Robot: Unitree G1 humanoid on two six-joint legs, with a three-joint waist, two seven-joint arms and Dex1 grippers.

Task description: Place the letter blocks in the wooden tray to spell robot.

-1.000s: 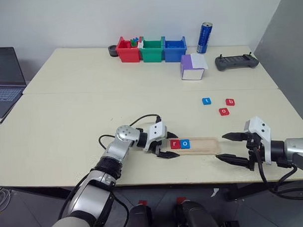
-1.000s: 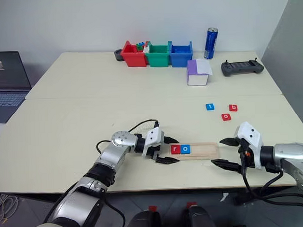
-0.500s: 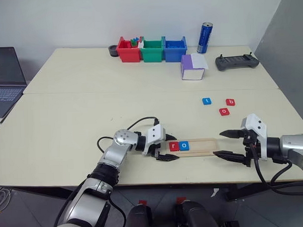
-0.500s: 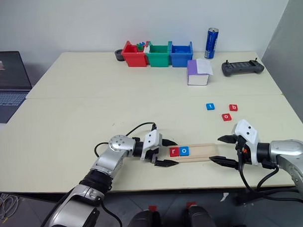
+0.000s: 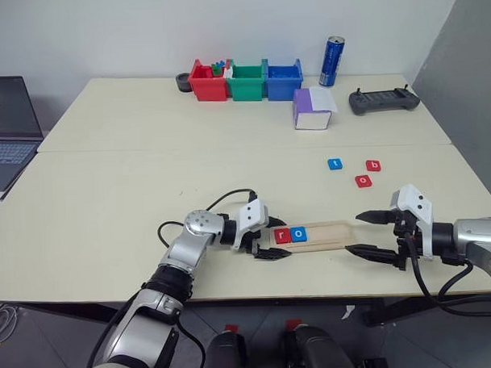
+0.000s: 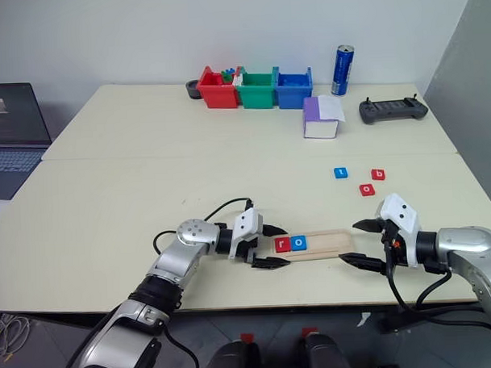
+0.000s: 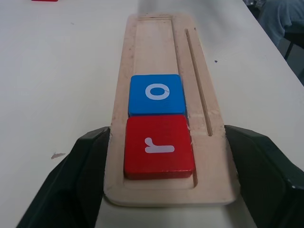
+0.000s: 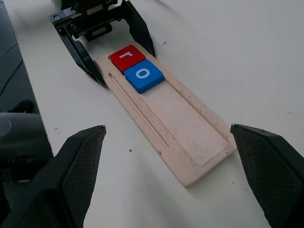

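Jaws apart on both: left gripper [image 5: 271, 240] straddles the wooden tray [image 5: 328, 234] end near the table's front edge, touching unclear; right gripper [image 5: 371, 234] faces the opposite end. Tray holds red r [image 5: 282, 234] and blue o [image 5: 299, 234]; t [image 5: 334, 164], b [image 5: 373, 166] and the second o [image 5: 363, 181] lie toward the right edge. Tiles look light, stiff and smooth; pinch opposite side edges.

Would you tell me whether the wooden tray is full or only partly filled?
Partly filled. The wooden tray holds only the red r block and the blue o block at one end; the rest of its groove is bare.

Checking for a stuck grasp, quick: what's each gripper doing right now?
Left gripper: open, fingers straddling the wooden tray end, holding nothing.
Right gripper: open, empty.
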